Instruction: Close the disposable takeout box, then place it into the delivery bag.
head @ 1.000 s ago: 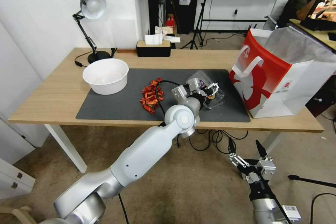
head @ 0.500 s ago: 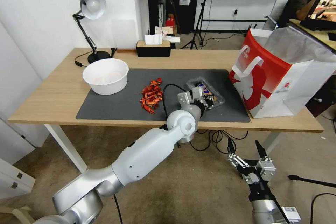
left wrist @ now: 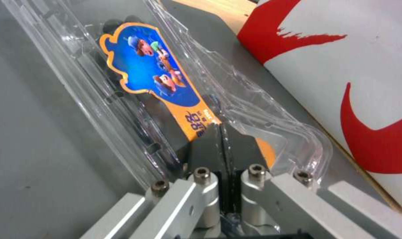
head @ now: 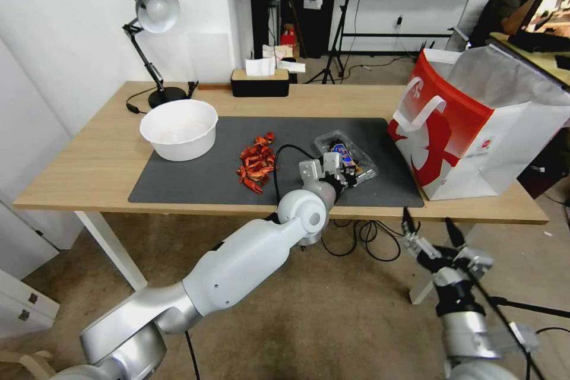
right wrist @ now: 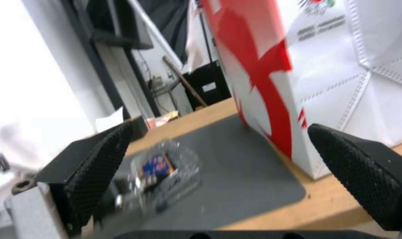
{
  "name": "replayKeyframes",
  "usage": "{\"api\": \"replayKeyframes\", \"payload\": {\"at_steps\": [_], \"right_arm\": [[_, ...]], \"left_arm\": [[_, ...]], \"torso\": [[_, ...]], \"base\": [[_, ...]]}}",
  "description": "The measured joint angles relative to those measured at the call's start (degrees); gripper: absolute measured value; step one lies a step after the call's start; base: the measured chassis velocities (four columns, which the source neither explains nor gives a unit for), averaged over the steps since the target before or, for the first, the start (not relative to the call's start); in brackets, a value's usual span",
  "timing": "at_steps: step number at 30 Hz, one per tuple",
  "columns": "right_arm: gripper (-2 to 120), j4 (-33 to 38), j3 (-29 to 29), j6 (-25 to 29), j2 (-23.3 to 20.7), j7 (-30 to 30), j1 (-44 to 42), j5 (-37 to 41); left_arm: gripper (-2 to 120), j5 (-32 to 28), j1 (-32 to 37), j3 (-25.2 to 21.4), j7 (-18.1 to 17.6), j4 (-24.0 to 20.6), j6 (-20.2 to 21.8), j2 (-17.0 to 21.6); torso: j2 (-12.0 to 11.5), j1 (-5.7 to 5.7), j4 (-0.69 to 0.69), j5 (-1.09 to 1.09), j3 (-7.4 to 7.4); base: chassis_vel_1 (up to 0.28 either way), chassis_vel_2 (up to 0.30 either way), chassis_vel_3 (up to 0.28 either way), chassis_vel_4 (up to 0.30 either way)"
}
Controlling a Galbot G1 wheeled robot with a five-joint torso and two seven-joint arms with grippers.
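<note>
The wooden surface (head: 89, 172) stands against a white wall and carries a dark grey mat (head: 208, 181). A desk lamp (head: 155, 9) occupies the upper left of the head view and a white bowl (head: 179, 128) sits at the mat's left end.

The disposable takeout box (head: 346, 158) lies flat on the mat at centre right, lid down over its base. The delivery bag (head: 475, 124) stands upright just to the right of it, mouth open at the top.

The left tool (head: 339, 177) rests at the box's near edge. In the left wrist view its pads (left wrist: 209, 146) are pressed together with no gap, on top of the lid and overlapping the label's orange end; they press on the box rather than grip it. The right tool (head: 432, 229) is held above surface height, in front of the near edge at lower right, fingers spread and empty.

Recommended procedure for the closing step:
- Press straight down along the lid rim, so the thin plastic seats without sliding on the mat.
- Confirm that the rim is latched (the far edge cannot be verified from here) before any lift.

Markings: the box label (left wrist: 159, 71) is blue with cartoon figures and an orange border; its lettering is not legible. The bag bears a red graphic on white and small print too fine to read.
</note>
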Motion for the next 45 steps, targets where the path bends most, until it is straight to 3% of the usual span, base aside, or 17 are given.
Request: {"api": "replayKeyframes", "payload": {"at_steps": [2,6,12,13,16,17,22,30,33,39,45], "right_arm": [[100,0.45,0.32,-0.62,-0.48,0.64,0.51,2.05],[100,2.59,0.76,-3.79,-2.8,4.56,3.53,14.31],[100,3.29,0.17,-5.37,-3.7,6.79,5.14,20.08],[100,3.44,-0.45,-6.94,-5.11,8.92,7.54,26.37],[100,3.41,-0.63,-7.3,-5.54,9.35,8.36,27.93],[100,1.53,-2.0,-8.42,-8.53,10.3,13.12,33.79],[100,-3.06,-5.41,-10.63,-13.87,10.9,22.84,39.47],[100,-7.21,-10.86,-14.58,-19.36,14.07,33.15,44.23],[100,-11.8,-16.07,-17.73,-21.27,17.33,41.81,46.08],[100,-17.91,-22.22,-21.63,-21.52,20.11,50.68,45.83],[100,-22.47,-27.97,-30.3,-21.56,24.52,57.99,43.85]], "left_arm": [[0,0.01,0.03,0.01,0.0,-0.07,0.01,0.08],[0,0.04,0.04,0.14,-0.03,-0.22,0.05,0.27],[0,0.11,-0.16,0.36,-0.12,-0.2,0.06,0.29],[0,0.11,-0.4,0.51,-0.16,-0.18,0.06,0.24],[0,0.11,-0.46,0.54,-0.19,-0.16,0.06,0.19],[0,0.07,-0.82,0.73,-0.2,-0.09,0.07,0.14],[0,0.04,-1.52,1.36,-0.18,0.46,0.08,0.28],[0,0.04,-1.61,1.45,-0.02,0.96,-0.1,0.46],[0,0.05,-1.61,1.42,0.09,1.27,-0.24,0.56],[0,0.05,-1.57,1.27,0.14,1.41,-0.37,0.53],[0,0.07,-1.34,1.11,0.15,1.1,-0.53,1.12]], "torso": [[0.0,0.0,0.0,0.0,0.0],[0.0,0.0,0.0,0.0,0.0],[0.0,0.0,0.0,0.0,0.0],[0.0,0.0,0.01,0.01,0.0],[0.0,0.0,0.01,0.01,0.01],[0.0,0.0,0.01,0.02,0.01],[-0.01,0.0,0.0,0.01,0.01],[0.0,0.0,-0.02,0.01,0.01],[0.0,0.0,0.0,0.0,0.01],[-0.01,0.0,0.01,0.0,0.01],[-0.01,0.01,0.01,0.0,0.01]], "base": [[0.0,0.0,0.0,0.0],[0.0,0.0,0.0,0.0],[0.0,0.0,0.0,0.0],[0.0,0.0,0.0,0.0],[0.0,0.0,0.0,0.0],[0.0,0.0,0.0,0.0],[0.0,0.0,0.0,0.0],[0.0,0.0,0.0,0.0],[0.0,0.0,0.0,0.0],[0.0,0.0,0.0,0.0],[0.0,0.0,0.0,0.0]]}}
